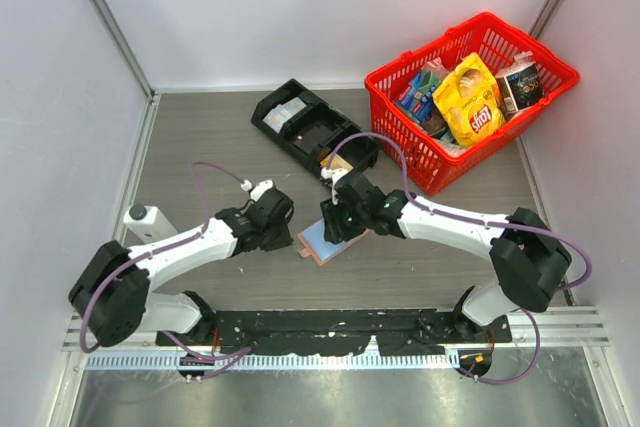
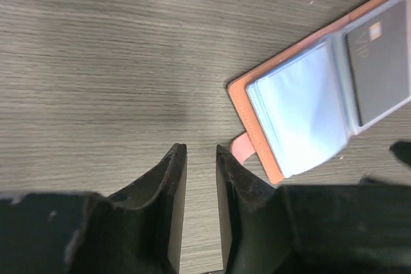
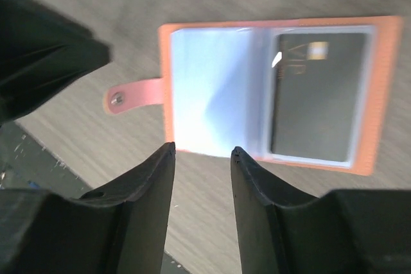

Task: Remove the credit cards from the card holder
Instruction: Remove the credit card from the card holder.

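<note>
The card holder [image 1: 322,240] lies open and flat on the wooden table between my two grippers, salmon-pink outside with pale blue sleeves inside. One dark card [image 3: 318,97] with a gold chip sits in a sleeve, also seen in the left wrist view as the dark card [image 2: 379,68]. My left gripper [image 2: 201,149] [image 1: 290,234] hovers just left of the card holder [image 2: 308,101], near its tab [image 2: 243,149], jaws a narrow gap apart with only table between them. My right gripper [image 3: 202,149] [image 1: 332,227] stands open over the near edge of the card holder [image 3: 212,88], holding nothing.
A black compartment tray [image 1: 310,127] sits at the back centre. A red basket [image 1: 430,45] full of snack packets stands at the back right. A white object [image 1: 148,219] rests at the left by the wall. White walls enclose the table.
</note>
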